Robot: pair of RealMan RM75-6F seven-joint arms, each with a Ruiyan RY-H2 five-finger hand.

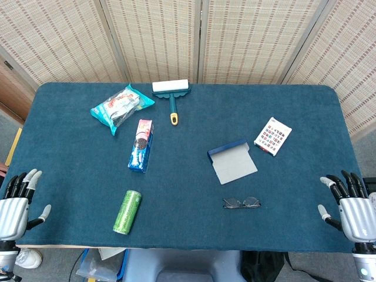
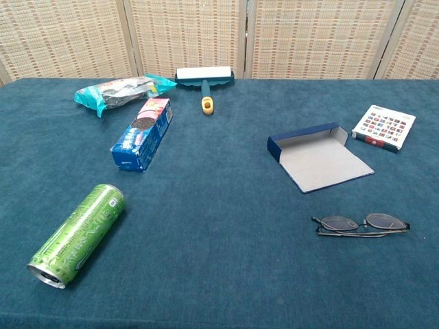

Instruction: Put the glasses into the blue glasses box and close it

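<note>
Nothing was done: the folded glasses (image 2: 361, 224) lay near the open blue glasses box (image 2: 317, 157) (untouched), and the left hand (image 1: 16, 205) and right hand (image 1: 351, 205) waited with fingers spread, holding nothing.

The left hand (image 1: 16, 205) sits at the lower left corner of the head view, palm side down, fingers apart and pointing away from the robot, thumb out to the side, holding nothing. The right hand (image 1: 352, 205) mirrors it at the lower right, fingers likewise spread and empty.
</note>
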